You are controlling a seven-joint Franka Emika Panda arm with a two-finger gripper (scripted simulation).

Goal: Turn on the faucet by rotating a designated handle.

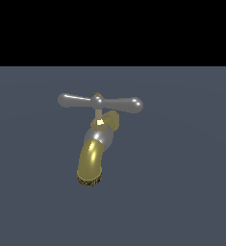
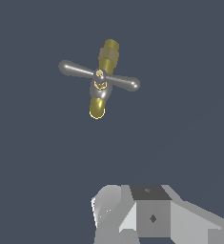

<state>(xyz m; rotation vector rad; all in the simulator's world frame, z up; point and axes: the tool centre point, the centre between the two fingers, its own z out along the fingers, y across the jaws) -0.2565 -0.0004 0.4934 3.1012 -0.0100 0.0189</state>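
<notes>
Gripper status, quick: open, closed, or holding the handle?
Gripper: cannot be told; only its body shows in the wrist view. It is apart from the handle, holding nothing.

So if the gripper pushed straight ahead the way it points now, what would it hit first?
Probably the handle on top of the faucet; nothing else shows between them and the gripper, though depth is unclear.

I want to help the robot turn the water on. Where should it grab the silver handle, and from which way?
Probably the thicker rounded arm of the handle, out near its end, coming down from above. The bar lies level above the faucet, so fingers can straddle it, and a far-out grip turns it more easily. The gripper is not near it yet.
</notes>
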